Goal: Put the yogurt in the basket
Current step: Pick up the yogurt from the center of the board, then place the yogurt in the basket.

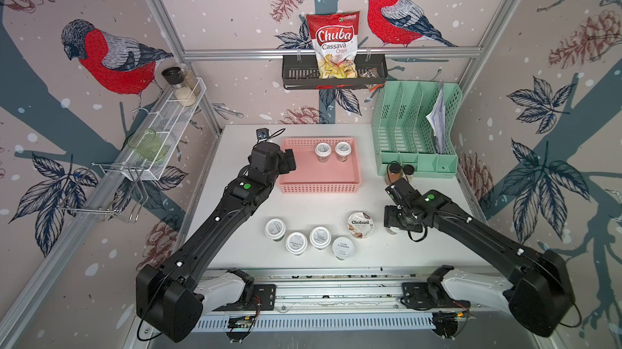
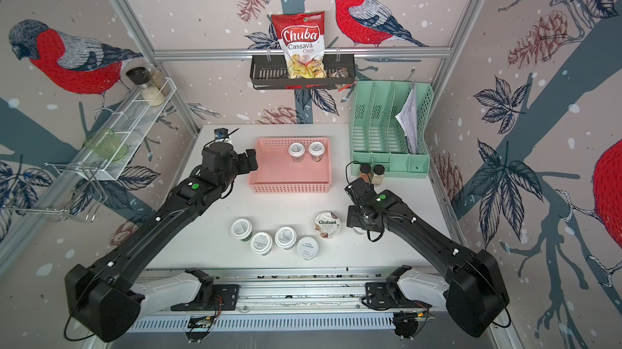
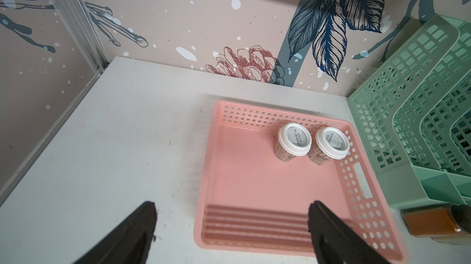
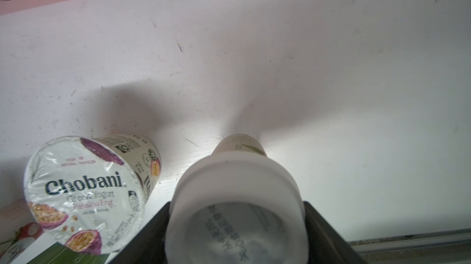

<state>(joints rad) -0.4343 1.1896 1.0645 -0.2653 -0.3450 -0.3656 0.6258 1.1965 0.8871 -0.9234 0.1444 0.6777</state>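
The pink basket (image 1: 319, 189) (image 2: 289, 189) (image 3: 204, 199) sits at the table's back middle, with two small white-lidded yogurt cups (image 1: 323, 149) (image 3: 295, 140) upright in its far right corner. Several more small cups (image 1: 296, 242) (image 2: 261, 242) stand near the front edge, and the wider Chobani cup (image 1: 360, 224) (image 4: 84, 194) is to their right. My right gripper (image 1: 393, 226) (image 4: 235, 209) is down beside the Chobani cup, its fingers pressed on both sides of another small yogurt cup (image 4: 237, 181) that is being lifted off the table. My left gripper (image 1: 291, 160) (image 3: 232, 206) hangs open over the basket's left rim, holding nothing.
Two black-capped spice jars (image 1: 393, 170) (image 3: 433, 222) stand in front of the mint-green file organiser (image 1: 417, 128) at the back right. A black rack (image 1: 335, 76) with a chips bag hangs on the back wall. A white wire shelf (image 1: 168, 121) runs along the left wall.
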